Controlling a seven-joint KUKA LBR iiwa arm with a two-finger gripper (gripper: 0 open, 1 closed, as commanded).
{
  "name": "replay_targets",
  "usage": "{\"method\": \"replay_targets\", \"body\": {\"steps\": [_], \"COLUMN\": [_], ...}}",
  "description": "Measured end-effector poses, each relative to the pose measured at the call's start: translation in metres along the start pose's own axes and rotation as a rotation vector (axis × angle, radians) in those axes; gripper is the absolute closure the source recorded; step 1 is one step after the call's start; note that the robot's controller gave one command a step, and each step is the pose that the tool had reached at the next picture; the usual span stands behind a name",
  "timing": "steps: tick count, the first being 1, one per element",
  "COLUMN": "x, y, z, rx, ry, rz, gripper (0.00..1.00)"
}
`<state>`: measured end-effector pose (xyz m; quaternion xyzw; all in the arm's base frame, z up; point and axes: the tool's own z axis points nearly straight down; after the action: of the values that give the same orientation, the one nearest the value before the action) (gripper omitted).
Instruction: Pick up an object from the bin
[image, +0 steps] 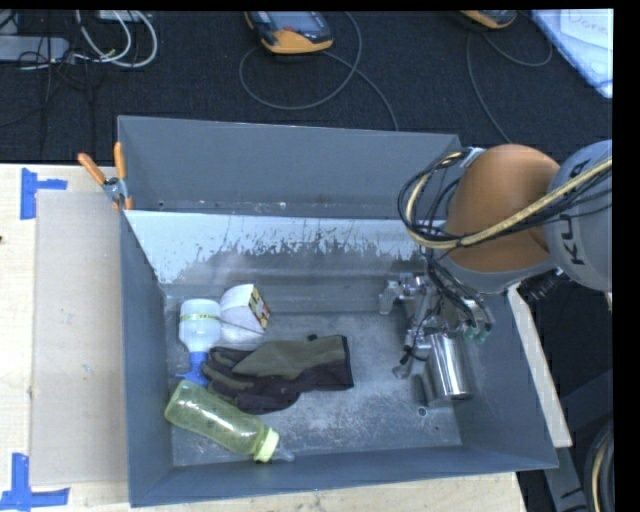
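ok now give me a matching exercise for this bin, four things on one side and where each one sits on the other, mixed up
Things:
1. green bottle
2. dark glove
3. white bottle with blue cap
4. gripper

Places:
a. over the right part of the bin floor
b. spread flat across the middle of the floor
c. lying on its side along the front wall, at the left
d. by the left wall, just behind the glove's finger end

Pairs: 1-c, 2-b, 3-d, 4-a
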<state>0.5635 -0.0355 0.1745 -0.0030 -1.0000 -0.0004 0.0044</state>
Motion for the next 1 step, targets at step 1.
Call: {"method": "replay_targets", "body": {"steps": [1], "x": [-0.0014], "y": [0.0001], "z": [-0.0047], "rx": [0.0], "ry": [-0.008], "rz": [-0.001], "gripper": [0.0]}}
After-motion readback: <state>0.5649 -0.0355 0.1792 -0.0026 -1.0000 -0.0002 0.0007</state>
